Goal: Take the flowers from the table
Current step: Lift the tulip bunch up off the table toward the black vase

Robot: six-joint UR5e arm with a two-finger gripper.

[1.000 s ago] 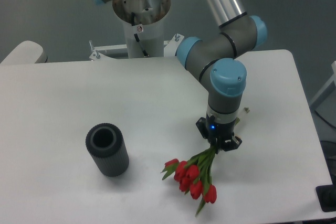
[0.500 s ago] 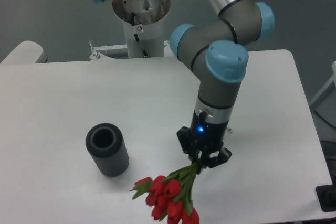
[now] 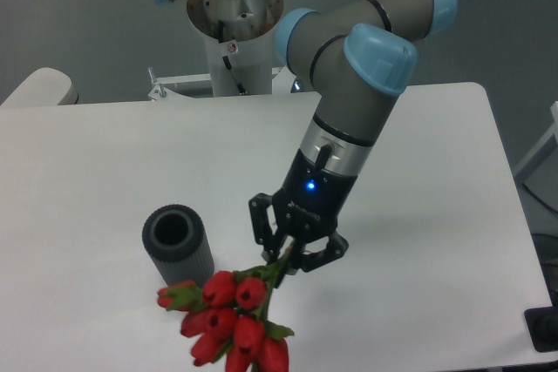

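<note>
The claw is closed on the green stems of the flowers, its two dark fingers pinching the stalks where they gather into a bunch. A small blue light glows on the wrist just above it. The arm reaches down from the far edge of the worktop, its grey segments and pale blue joint caps bent over the middle of the surface.

The flowers hang from the claw toward the near edge, red buds pointing down and to the left, with a few green leaves among them. The buds fan out at the bottom of the view, and the lowest ones are cut off by the frame. None of the buds touches the worktop.

A dark grey ribbed cylinder stands on the worktop left of the claw, its open top facing up. The leftmost bud overlaps the cylinder's lower edge in this view.
</note>
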